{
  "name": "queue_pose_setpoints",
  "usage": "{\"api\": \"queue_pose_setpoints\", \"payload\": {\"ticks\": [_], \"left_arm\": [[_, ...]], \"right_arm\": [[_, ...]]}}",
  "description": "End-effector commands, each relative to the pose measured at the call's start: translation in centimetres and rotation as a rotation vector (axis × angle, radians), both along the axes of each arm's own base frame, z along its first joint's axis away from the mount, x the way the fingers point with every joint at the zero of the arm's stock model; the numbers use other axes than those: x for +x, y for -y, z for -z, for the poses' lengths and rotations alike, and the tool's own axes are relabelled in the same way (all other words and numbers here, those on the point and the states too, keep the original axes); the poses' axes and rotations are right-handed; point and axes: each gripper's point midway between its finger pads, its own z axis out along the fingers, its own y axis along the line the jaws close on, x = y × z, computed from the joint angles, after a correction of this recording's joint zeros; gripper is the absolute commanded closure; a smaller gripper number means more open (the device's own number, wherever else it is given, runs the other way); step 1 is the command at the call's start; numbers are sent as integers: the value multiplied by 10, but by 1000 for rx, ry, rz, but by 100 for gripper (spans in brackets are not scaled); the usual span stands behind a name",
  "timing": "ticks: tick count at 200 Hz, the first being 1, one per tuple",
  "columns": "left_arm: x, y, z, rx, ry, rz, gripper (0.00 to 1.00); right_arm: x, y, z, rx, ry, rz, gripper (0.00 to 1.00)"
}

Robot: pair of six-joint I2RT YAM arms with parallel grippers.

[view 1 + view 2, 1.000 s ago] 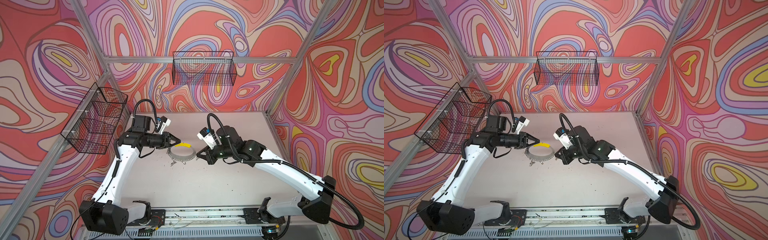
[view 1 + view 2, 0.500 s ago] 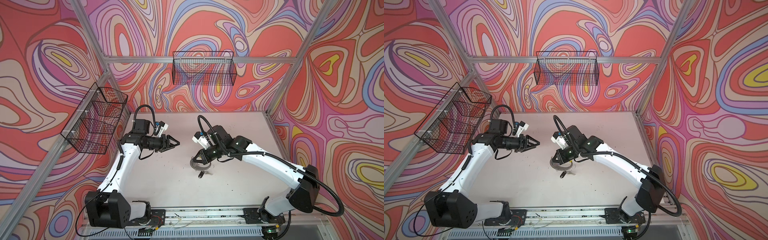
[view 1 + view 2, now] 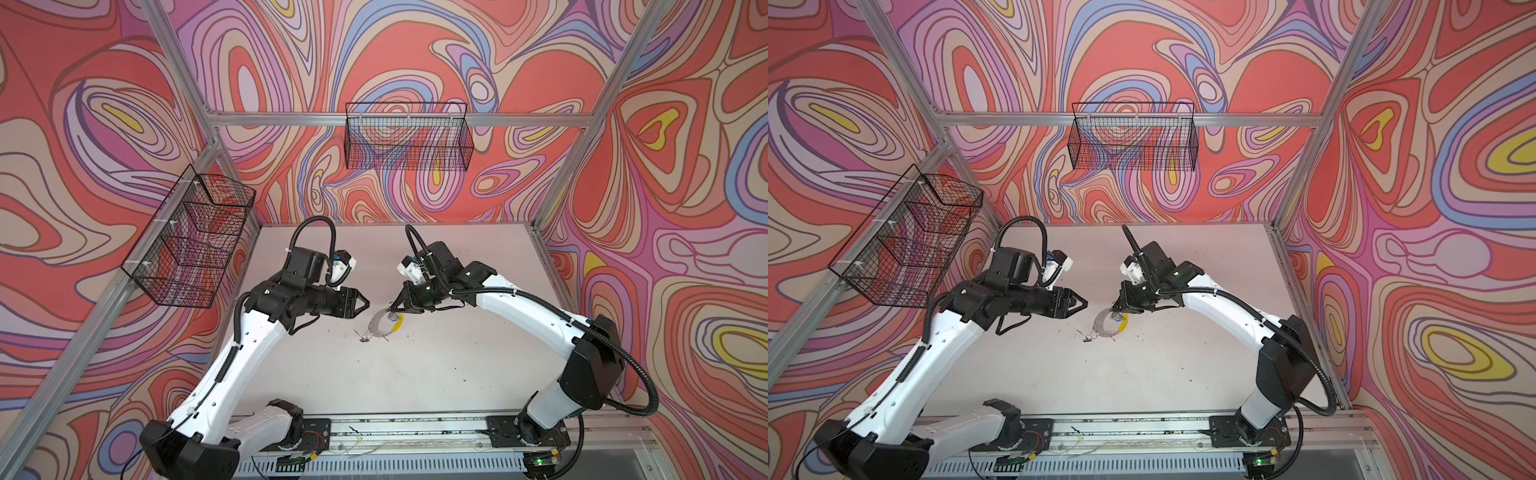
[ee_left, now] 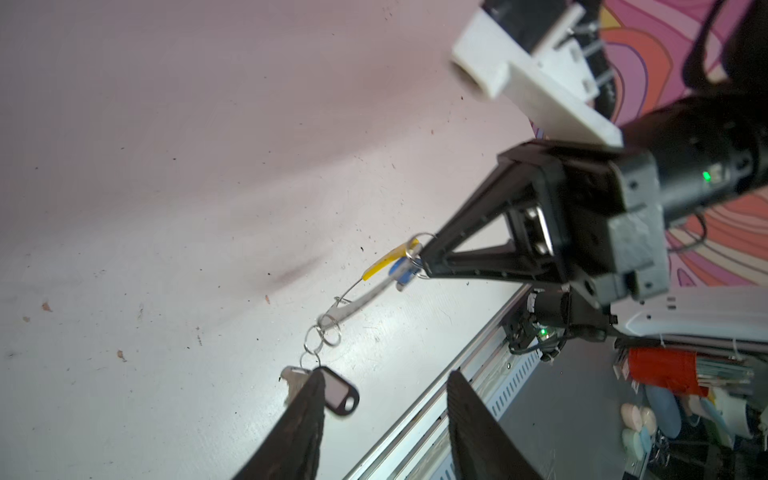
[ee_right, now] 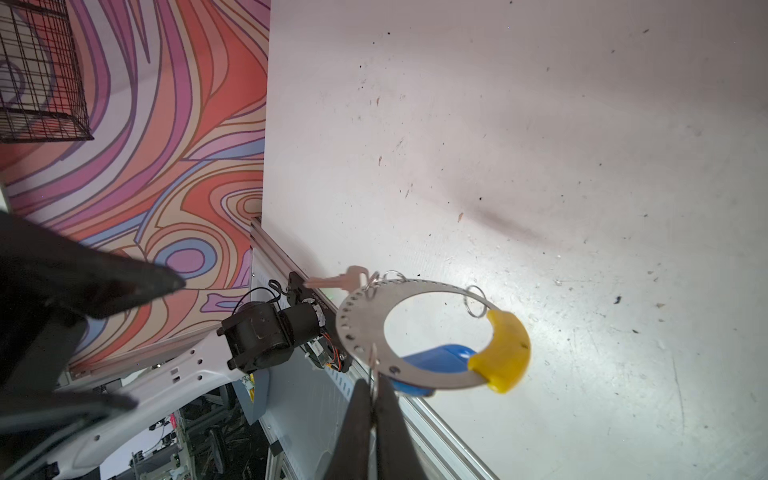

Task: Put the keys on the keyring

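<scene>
My right gripper (image 5: 374, 388) is shut on a small wire ring of the keyring (image 5: 357, 328), a grey perforated hoop with a yellow segment (image 5: 505, 357). The hoop hangs tilted from it above the table, seen in both top views (image 3: 379, 326) (image 3: 1104, 327). A blue tag (image 5: 436, 365) lies against the hoop beside the yellow part. From the hoop's low end a chain of small rings carries a silver key (image 4: 293, 379) with a black tag (image 4: 340, 395). My left gripper (image 4: 384, 384) stands open and empty, to the left of the hoop (image 3: 363, 304).
The pale table (image 3: 415, 374) carries dark specks. Wire baskets hang on the left wall (image 3: 187, 245) and the back wall (image 3: 409, 139). An aluminium rail (image 3: 415, 430) runs along the front edge between the arm bases.
My left gripper opened, let go of the keyring's edge and sank a little. The right gripper kept the keyring, swung it forward and back; it now hangs tilted with the black-tag key dangling.
</scene>
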Motion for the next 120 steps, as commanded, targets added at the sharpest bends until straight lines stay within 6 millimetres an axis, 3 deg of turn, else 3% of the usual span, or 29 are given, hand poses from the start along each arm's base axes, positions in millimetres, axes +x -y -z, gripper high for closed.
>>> {"api": "queue_pose_setpoints", "payload": {"ticks": [1,34,62,120], "left_arm": [[0,-5,2,68,114,-46,51],[-13,5,11,74,200,13,50],[-4,2,24,123,326,51,53],[0,33,24,6,421,175,56]], "right_arm": [[12,-5,-17,48,-32,78,100],[11,-3,-21,69,-72,104,100],[9,-3,-30,76,-73,104,100],[5,4,-42,68,-55,109,100]]}}
